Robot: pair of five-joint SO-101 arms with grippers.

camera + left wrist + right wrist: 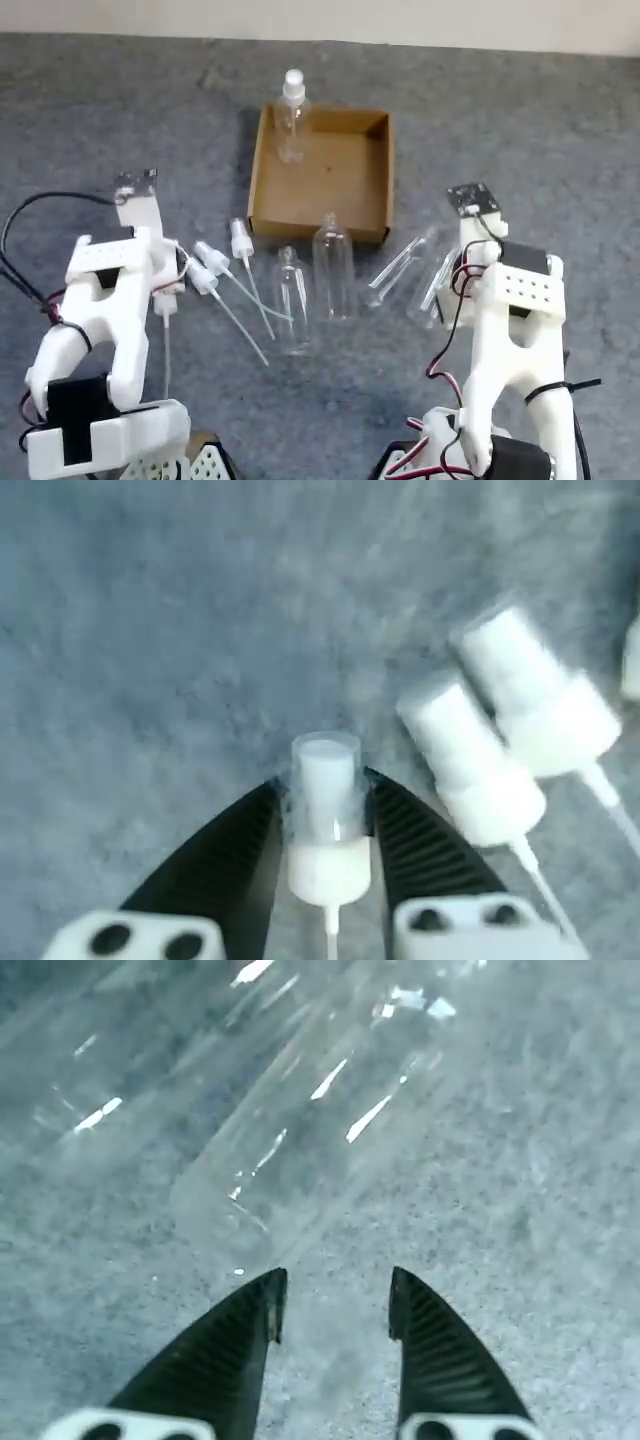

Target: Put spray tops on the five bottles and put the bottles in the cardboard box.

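My left gripper (325,800) is shut on a white spray top (325,815) lying on the grey carpet, its thin tube trailing back under the arm (165,345). Two more spray tops (470,760) (540,700) lie just beside it. My right gripper (330,1305) stands open and low over the carpet, with a clear bottle (290,1160) lying just ahead of its fingertips, untouched. In the high view, several clear uncapped bottles (333,265) (292,300) (400,262) lie in front of the cardboard box (375,215). One bottle with a spray top (291,115) rests at the box's far left corner.
Loose spray tops with long tubes (240,245) (212,258) are spread between the left arm and the bottles. Bare carpet lies beyond the box and at both sides. Cables (30,215) run beside the left arm.
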